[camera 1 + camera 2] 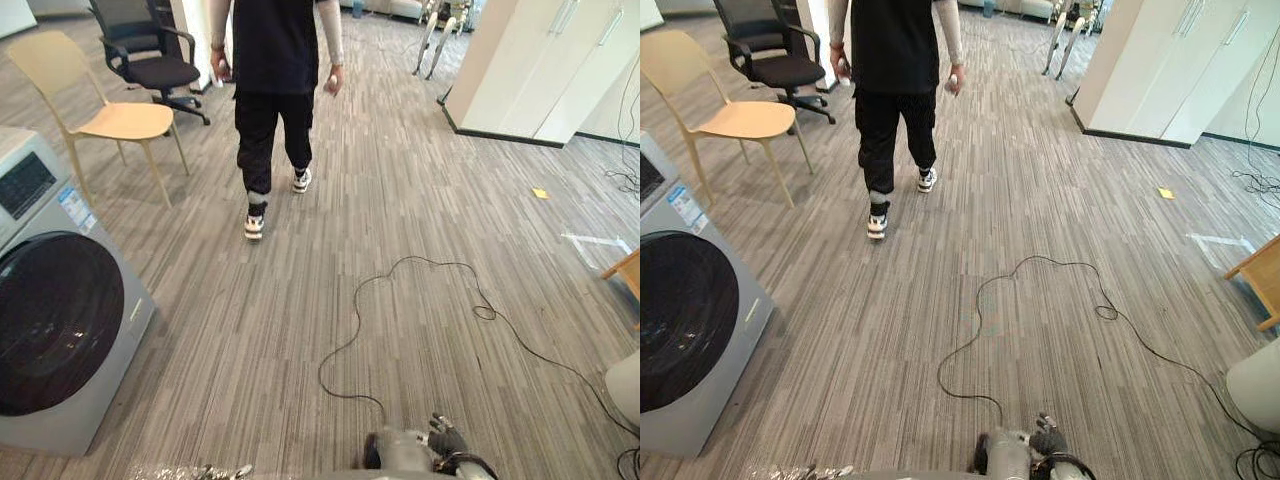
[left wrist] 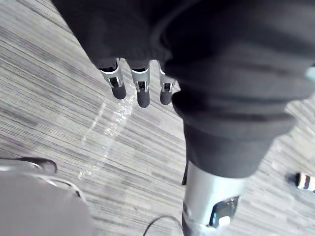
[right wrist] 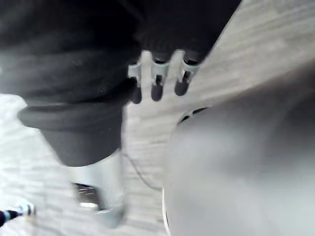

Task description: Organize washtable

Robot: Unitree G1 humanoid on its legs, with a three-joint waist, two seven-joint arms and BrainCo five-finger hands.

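Grey carpet [image 1: 420, 230], left hand [image 2: 142, 87], right hand [image 3: 158, 81], fingers [image 2: 117, 82] straight above it

Person [image 1: 275, 90] cut off above the chest, washing machine [image 1: 60, 320] cropped by left edge, wooden piece [image 1: 625, 272] mostly cropped

Left wrist view: left hand [image 2: 142, 93] hangs over the carpet [image 2: 59, 88]. Fingers [image 2: 117, 86] straight, side by side; thumb [image 2: 211, 199] apart. Hand empty. Pale glinting streak [image 2: 106, 125] on the carpet past the fingertips; nature unclear.
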